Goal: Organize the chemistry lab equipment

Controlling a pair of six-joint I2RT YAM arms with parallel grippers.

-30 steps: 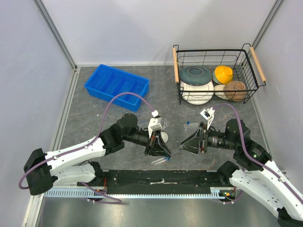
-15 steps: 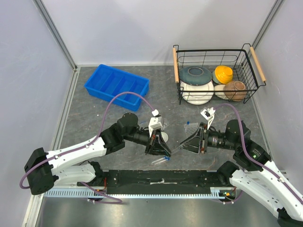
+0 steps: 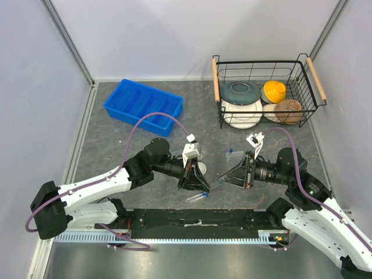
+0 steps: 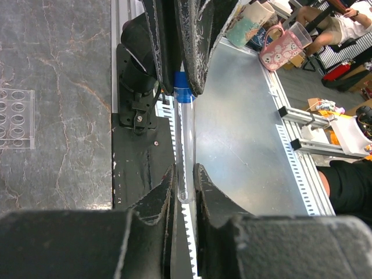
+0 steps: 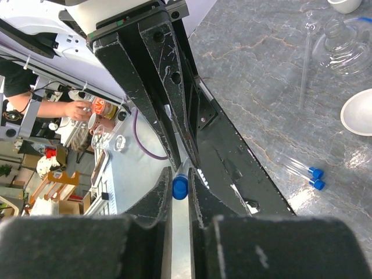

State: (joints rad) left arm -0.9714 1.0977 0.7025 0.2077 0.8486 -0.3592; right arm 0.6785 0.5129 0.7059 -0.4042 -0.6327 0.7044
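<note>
Blue-capped clear tube (image 4: 185, 133): one, held level in the air at near centre, spanning the gap between both arms
Left fingers (image 4: 167, 192): pinching its clear bottom end
Right fingers (image 5: 163, 195): pinching its blue cap
Further capped tubes (image 5: 299, 171): two, lying side by side on the desk (image 5: 261, 70) by its near edge
Clear tube rack (image 4: 16, 119): flat on desk

Open gap between tray (image 3: 143, 106) and basket (image 3: 258, 62)
</note>
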